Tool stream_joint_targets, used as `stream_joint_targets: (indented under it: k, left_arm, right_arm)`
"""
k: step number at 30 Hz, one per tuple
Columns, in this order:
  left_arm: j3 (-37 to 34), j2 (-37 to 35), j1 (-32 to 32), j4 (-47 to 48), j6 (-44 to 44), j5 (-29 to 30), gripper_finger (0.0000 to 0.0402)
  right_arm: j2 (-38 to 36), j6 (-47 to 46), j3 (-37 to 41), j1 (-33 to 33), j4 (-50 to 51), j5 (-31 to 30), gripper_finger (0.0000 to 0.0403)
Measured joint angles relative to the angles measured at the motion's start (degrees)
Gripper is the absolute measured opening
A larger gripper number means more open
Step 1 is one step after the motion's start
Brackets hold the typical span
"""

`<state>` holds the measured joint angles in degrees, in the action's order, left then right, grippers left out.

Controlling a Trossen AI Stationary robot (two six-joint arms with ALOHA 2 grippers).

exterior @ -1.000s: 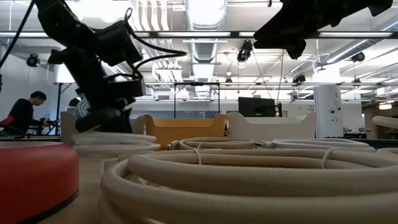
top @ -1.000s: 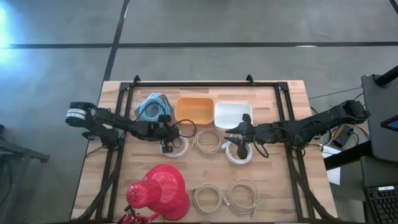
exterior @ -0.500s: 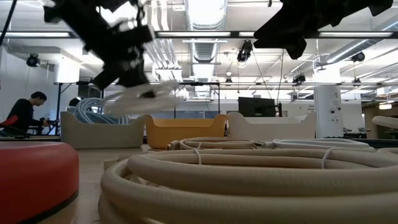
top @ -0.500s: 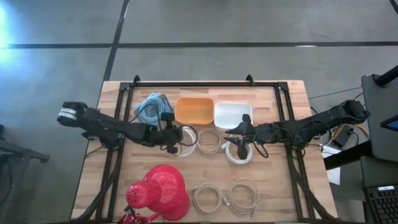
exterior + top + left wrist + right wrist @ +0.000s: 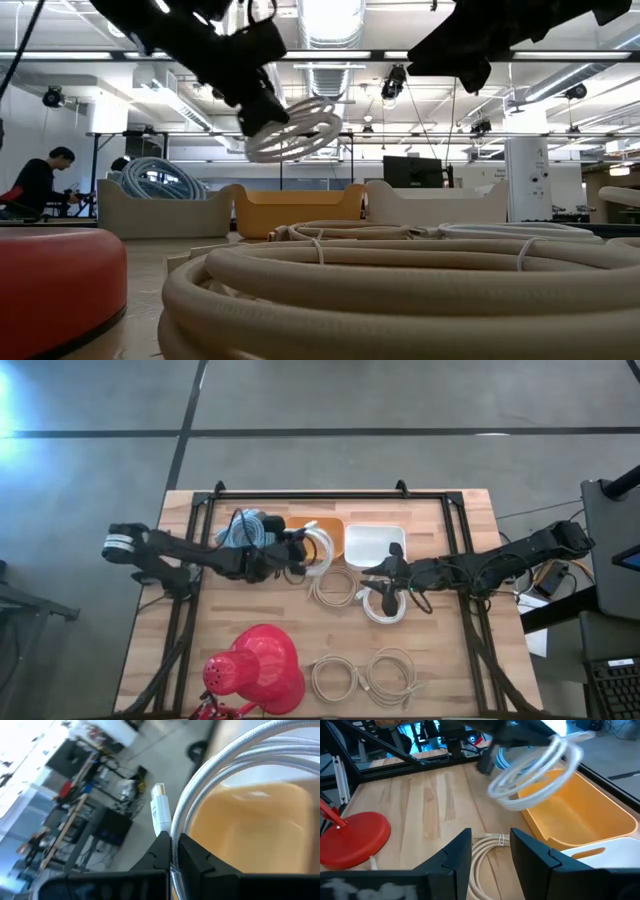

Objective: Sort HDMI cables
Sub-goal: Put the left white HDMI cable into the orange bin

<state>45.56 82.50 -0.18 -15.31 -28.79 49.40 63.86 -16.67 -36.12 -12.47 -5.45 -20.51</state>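
My left gripper (image 5: 300,550) is shut on a white coiled HDMI cable (image 5: 320,550), held in the air over the orange bin (image 5: 300,532). In the low view this coil (image 5: 295,130) hangs tilted beside the gripper (image 5: 255,100). Light blue cables (image 5: 245,528) lie in the leftmost bin. My right gripper (image 5: 385,592) is open above another white coil (image 5: 386,608) lying flat on the table. A beige coil (image 5: 335,587) lies between the arms, and two more (image 5: 335,678) (image 5: 392,672) lie near the near edge. My left gripper pinches several strands of the white coil's loop (image 5: 175,837) between its two fingers (image 5: 192,857), close to the white end plug (image 5: 160,815). The fingers lie across the strands. The coil is lifted clear and juts out past the fingertips, tilted, above the orange bin (image 5: 255,835).
A white bin (image 5: 375,545) stands right of the orange one, and a pale bin (image 5: 165,215) left of it. A red cone-shaped lamp (image 5: 255,665) sits at the near left. A black frame (image 5: 300,493) runs along the far edge and sides. People sit in the room (image 5: 35,185) beyond.
My left gripper, shut on the white coil, has risen from the table and moved toward the far edge and rightward. The coil, first flat on the wood left of the beige coil, is lifted clear and now hangs over the orange bin.
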Motion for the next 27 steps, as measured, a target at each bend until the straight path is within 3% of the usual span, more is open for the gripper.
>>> stream_joint_targets:
  k: [7, 9, 15, 22, 27]
  left_arm:
    - [0.6, 8.3, 6.6, -10.7, 0.1, 0.3, 0.0016]
    - [1.3, 10.9, 7.4, -11.1, 0.4, 1.2, 0.0016]
    - [4.0, 18.4, 9.6, -10.8, 0.2, 11.8, 0.0016]
    - [7.1, 25.2, 9.9, -10.6, 0.0, 12.3, 0.0020]
    - [8.6, 27.0, 9.9, -10.1, 0.1, 13.1, 0.0056]
  right_arm:
    - [0.0, 0.2, 0.0, 0.0, 0.0, 0.0, 0.0128]
    - [0.0, 0.2, 0.0, 0.0, 0.0, 0.0, 0.0128]
    - [0.0, 0.2, 0.0, 0.0, 0.1, 0.0, 0.0128]
    - [0.0, 0.2, 0.0, 0.0, 0.5, 0.0, 0.0128]
    - [0.0, 0.2, 0.0, 0.0, 0.5, 0.0, 0.0128]
